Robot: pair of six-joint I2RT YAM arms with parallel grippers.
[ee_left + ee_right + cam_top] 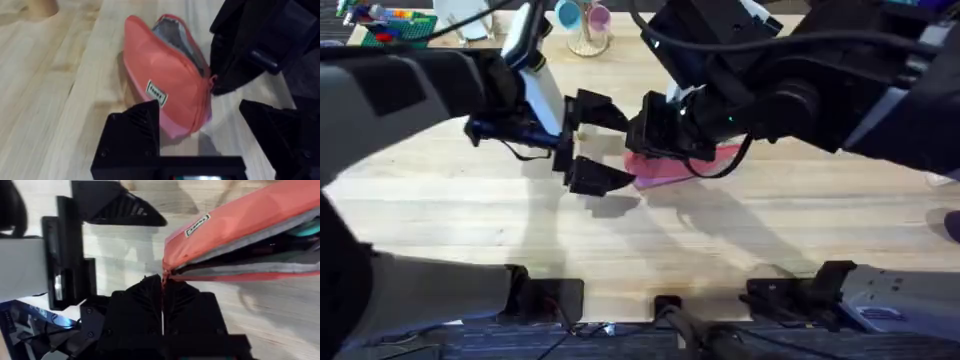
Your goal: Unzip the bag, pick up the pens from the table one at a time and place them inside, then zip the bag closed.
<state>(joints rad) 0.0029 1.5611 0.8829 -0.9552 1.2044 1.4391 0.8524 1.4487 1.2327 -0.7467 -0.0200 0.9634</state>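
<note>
The table (470,215) is wide and light, and much bare wood lies free toward its near edge and on its left side. Both arms reach to the middle of the table. There the bag (665,166) is held up off the wood at one end, well away from every edge; its mouth is partly open and shows a grey lining, with something dark and something teal inside that I cannot identify. The left gripper (598,143) stands just beside the bag's end with its fingers spread wide, holding nothing. The right gripper (162,287) has its fingers pressed together on the zipper pull (163,276) at the bag's end.
</note>
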